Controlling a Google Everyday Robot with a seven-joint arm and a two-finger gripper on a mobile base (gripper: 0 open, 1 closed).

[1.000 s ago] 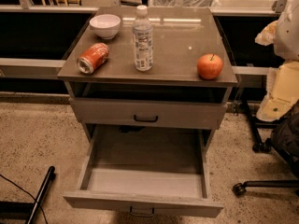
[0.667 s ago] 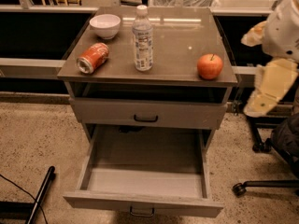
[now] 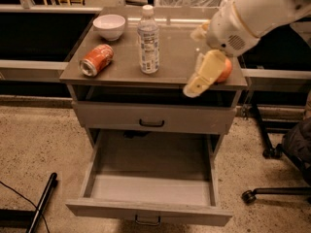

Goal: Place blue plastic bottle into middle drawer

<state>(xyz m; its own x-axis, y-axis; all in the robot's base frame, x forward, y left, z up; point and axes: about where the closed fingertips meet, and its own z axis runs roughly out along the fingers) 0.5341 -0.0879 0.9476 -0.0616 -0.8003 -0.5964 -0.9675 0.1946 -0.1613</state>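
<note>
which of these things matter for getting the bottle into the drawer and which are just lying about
Job: bottle, standing on the cabinet; open middle drawer; hand, open, over the cabinet's right side.
Lying about: can, bowl, apple, upper drawer.

The blue plastic bottle (image 3: 148,41) is clear, glossy plastic with a matt label. The tabletop (image 3: 121,68) looks smooth and faintly reflective. The middle drawer (image 3: 146,211) is matt grey, perhaps painted metal. The gripper (image 3: 201,64), above the table's right side, has smooth cream plastic.
</note>
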